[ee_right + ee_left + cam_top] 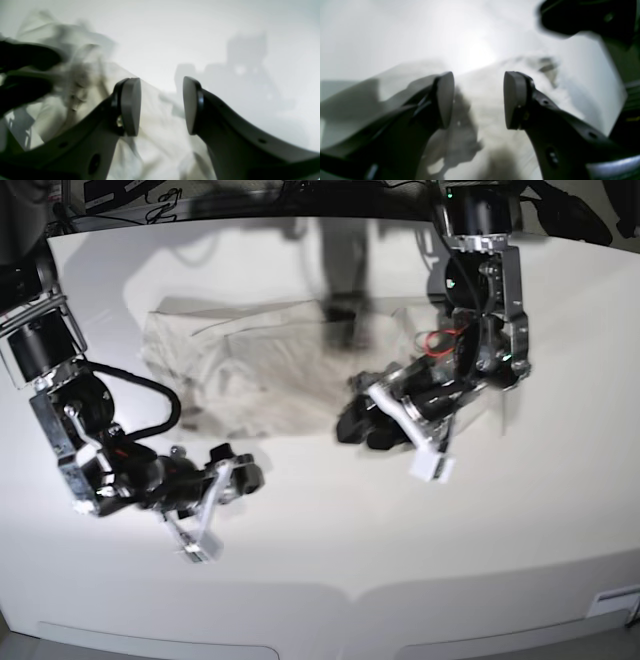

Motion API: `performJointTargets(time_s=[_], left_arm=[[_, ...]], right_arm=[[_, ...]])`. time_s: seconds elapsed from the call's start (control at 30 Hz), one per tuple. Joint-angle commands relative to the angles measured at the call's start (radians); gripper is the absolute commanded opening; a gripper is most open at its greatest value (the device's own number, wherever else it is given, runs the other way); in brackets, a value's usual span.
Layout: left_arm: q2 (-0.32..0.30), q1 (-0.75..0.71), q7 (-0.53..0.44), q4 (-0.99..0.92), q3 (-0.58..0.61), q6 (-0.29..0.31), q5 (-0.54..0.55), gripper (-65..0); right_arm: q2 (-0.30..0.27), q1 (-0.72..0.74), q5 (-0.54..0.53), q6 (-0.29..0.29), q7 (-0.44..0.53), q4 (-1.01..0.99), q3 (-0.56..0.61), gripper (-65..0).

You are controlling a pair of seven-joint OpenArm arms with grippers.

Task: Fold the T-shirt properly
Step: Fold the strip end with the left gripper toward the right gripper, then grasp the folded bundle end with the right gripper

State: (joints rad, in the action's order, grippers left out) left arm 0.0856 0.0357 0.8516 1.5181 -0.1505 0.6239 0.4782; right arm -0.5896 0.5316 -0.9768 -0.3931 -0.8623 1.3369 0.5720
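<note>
The T-shirt [240, 370] lies crumpled and partly bunched on the white table, pale beige, spreading from the back left past the middle to the right. My left gripper [352, 425] hovers at its right front edge, open, with only blurred cloth [482, 130] showing below the gap between its fingers [478, 100]. Just off the shirt's front edge, my right gripper [245, 470] is also open and holds nothing; in the right wrist view [162, 106] the wrinkled cloth [155, 147] lies under and to the left of it.
The white table [400, 540] reaches to its front edge low in the base view. Dark equipment and cables [150, 200] line the back edge. Blurred dark shapes [585, 17] [22, 65] in the wrist views look like the other arm.
</note>
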Motion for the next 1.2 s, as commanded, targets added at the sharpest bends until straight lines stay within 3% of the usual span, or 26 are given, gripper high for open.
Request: performJointTargets(time_s=[0.0, 0.17, 0.33, 0.43, 0.6, 0.93, 1.0, 1.17], left_arm=[[-0.007, 0.016, -0.012, 0.017, 0.001, 0.004, 0.021, -34.0], [-0.063, 0.013, -0.013, 0.046, 0.001, 0.004, 0.020, -35.9], [-0.163, -0.006, -0.014, 0.086, 0.000, 0.004, 0.006, -35.9], [-0.237, -0.042, -0.040, 0.092, -0.019, -0.034, -0.006, -35.9], [-0.327, -0.148, -0.089, 0.093, -0.122, -0.034, 0.049, -35.9], [-0.352, -0.356, -0.168, 0.094, -0.255, 0.043, 0.125, -35.9], [-0.352, -0.389, -0.193, 0.094, -0.255, 0.045, 0.125, -35.9], [-0.352, -0.455, -0.230, 0.094, -0.255, 0.047, 0.125, -35.9]], right_arm=[[-0.038, 0.034, -0.032, -0.002, 0.002, 0.015, -0.011, -37.4], [-0.164, 0.033, -0.059, -0.002, -0.045, 0.015, -0.011, -37.4], [-0.262, 0.019, -0.145, -0.003, -0.064, 0.015, -0.011, -37.4], [-0.311, 0.002, -0.163, -0.013, -0.070, 0.015, -0.011, -37.4], [-0.362, -0.055, -0.229, -0.045, -0.090, 0.015, -0.011, -37.4], [-0.340, -0.186, -0.224, -0.075, -0.049, -0.089, -0.011, -37.4], [-0.319, -0.186, -0.227, -0.080, -0.041, -0.133, -0.011, -37.3], [-0.230, -0.186, -0.331, -0.080, -0.053, -0.272, -0.011, -29.8]])
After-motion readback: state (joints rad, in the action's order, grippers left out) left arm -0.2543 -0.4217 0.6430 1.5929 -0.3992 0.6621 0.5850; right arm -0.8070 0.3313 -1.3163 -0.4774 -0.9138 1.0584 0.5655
